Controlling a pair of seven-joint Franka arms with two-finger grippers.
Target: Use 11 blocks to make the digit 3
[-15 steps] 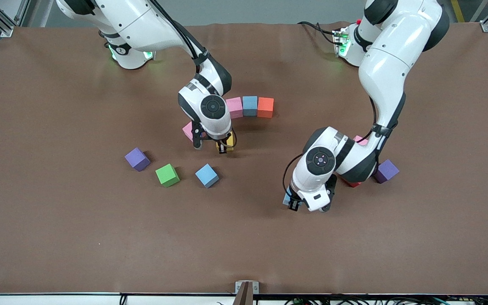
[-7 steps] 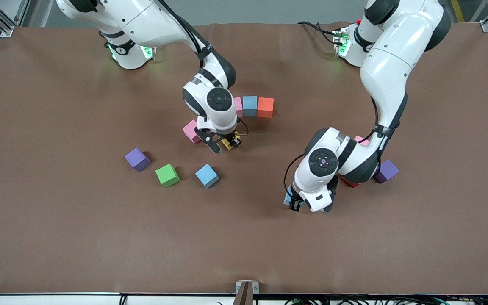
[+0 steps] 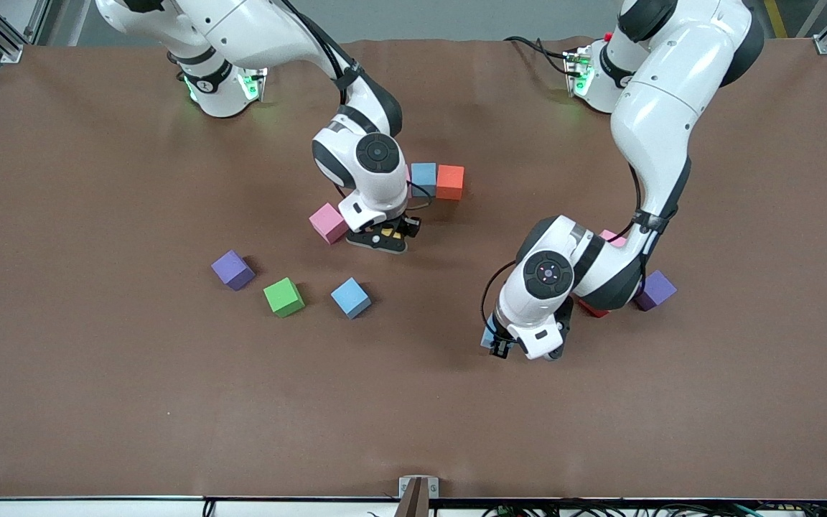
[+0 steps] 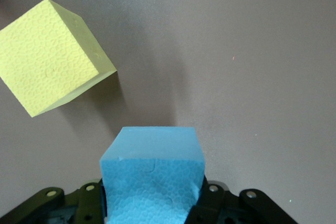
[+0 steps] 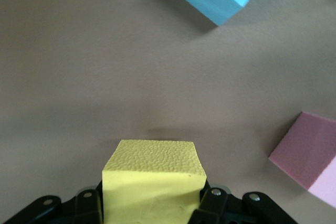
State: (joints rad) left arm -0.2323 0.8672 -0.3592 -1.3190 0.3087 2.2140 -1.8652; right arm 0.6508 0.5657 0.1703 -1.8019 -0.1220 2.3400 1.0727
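1. Gripping a yellow cube (image 5: pixel 153 177) between its fingers, the right gripper (image 3: pixel 383 239) hung over the desk (image 3: pixel 97 402) beside the started row: blue cube (image 3: pixel 423 178), orange cube (image 3: pixel 450 181).
2. The left gripper (image 3: pixel 521 350) was clamped on a light blue cube (image 4: pixel 152 182), presumably for later placement.
3. Both cubes looked matte, pebbled foam, square-edged; a loose pink cube (image 3: pixel 329 222) lay beside the right fingers.

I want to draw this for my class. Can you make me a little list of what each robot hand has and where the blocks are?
left pincer: shut on a blue block, low over the table
right pincer: shut on a yellow block, beside a pink cube
row started: blue cube touching orange cube
loose cubes: purple, green, blue
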